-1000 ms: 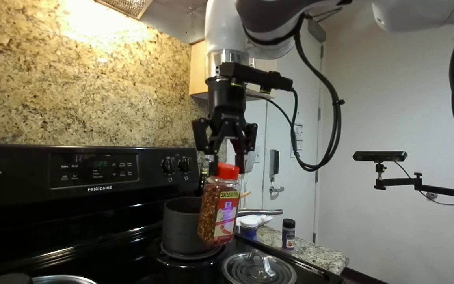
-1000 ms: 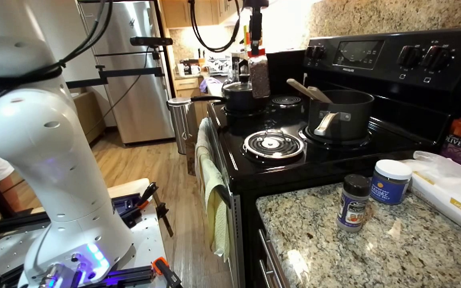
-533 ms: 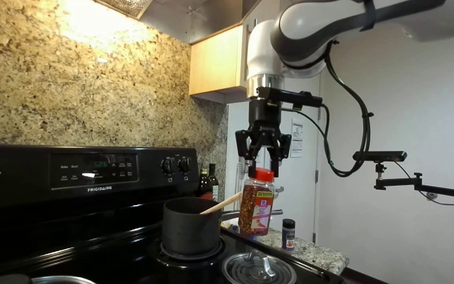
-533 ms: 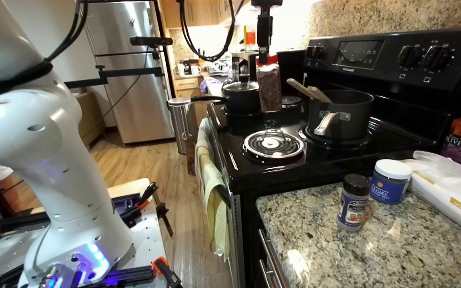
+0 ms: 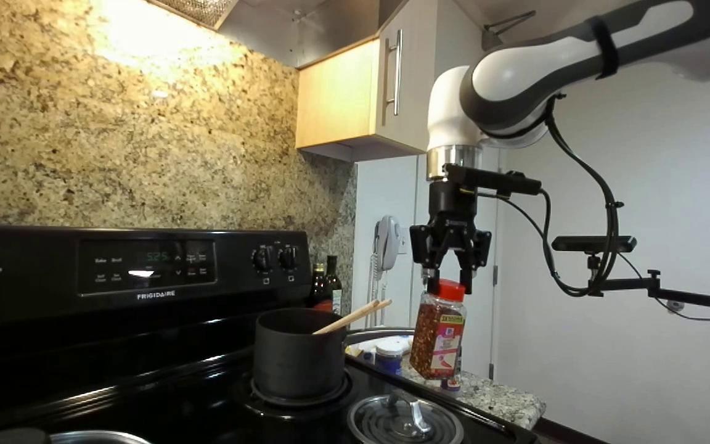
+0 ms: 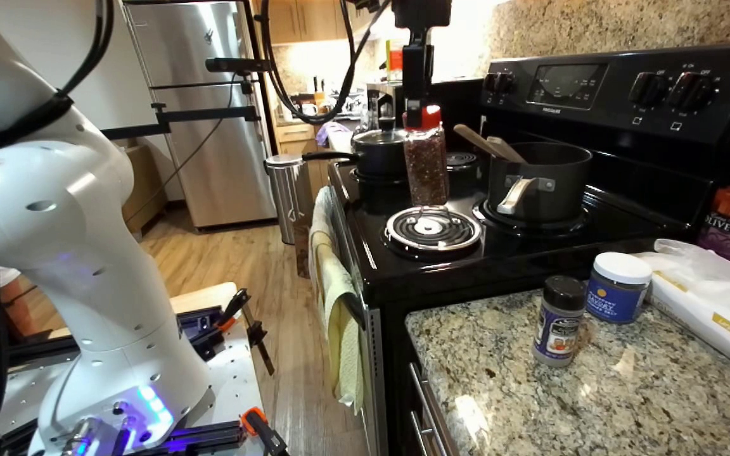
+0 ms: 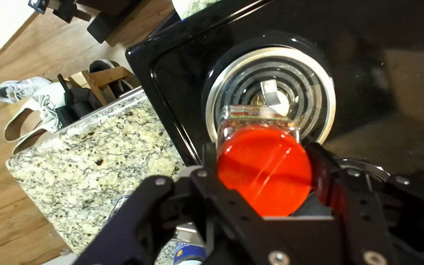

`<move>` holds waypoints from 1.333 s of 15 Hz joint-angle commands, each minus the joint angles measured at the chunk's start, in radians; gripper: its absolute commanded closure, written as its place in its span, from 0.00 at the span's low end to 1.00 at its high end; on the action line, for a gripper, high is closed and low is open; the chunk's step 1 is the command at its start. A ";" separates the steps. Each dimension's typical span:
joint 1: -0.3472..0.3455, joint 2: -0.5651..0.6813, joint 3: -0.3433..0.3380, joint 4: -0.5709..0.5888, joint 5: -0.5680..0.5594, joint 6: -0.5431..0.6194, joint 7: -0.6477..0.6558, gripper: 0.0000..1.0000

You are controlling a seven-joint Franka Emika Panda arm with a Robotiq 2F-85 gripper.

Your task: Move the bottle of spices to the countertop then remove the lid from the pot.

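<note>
My gripper (image 5: 449, 287) is shut on the orange-red cap of the bottle of spices (image 5: 435, 342). The bottle hangs in the air, slightly tilted, also in an exterior view (image 6: 427, 164) and the wrist view (image 7: 265, 171). It is above the stove near a round lid (image 5: 386, 425) with a silvery rim and a metal handle. That lid lies flat over a front burner (image 6: 416, 226). No pot shows under it. The speckled countertop (image 6: 498, 405) is beside the stove. A dark long-handled pot (image 6: 374, 158) has a glass lid on. The wide silvery pot is not clearly visible.
A dark pot (image 5: 299, 357) with wooden utensils stands on the rear burner. On the countertop are a dark-capped bottle (image 6: 558, 326), a blue jar (image 6: 618, 294) with a white lid, and a white box (image 6: 707, 329) with a plastic bag. A camera (image 5: 594, 244) sits on a side arm.
In an exterior view the gripper and bottle have moved right, away from the dark pot, and ended slightly lower. In an exterior view the bottle has come down towards the lid. The grip is unchanged.
</note>
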State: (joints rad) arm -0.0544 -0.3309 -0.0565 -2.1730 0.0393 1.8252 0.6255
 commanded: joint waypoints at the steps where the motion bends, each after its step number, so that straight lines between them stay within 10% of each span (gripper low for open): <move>1: -0.026 -0.004 0.025 -0.002 0.008 -0.001 -0.007 0.39; 2: -0.025 -0.007 0.027 -0.003 0.008 -0.001 -0.007 0.64; 7: -0.064 0.038 0.056 0.063 -0.191 -0.055 0.037 0.64; 20: -0.125 0.174 -0.117 0.057 -0.197 -0.026 -0.386 0.64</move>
State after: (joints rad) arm -0.1622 -0.1947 -0.1580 -2.1232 -0.1482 1.7778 0.3430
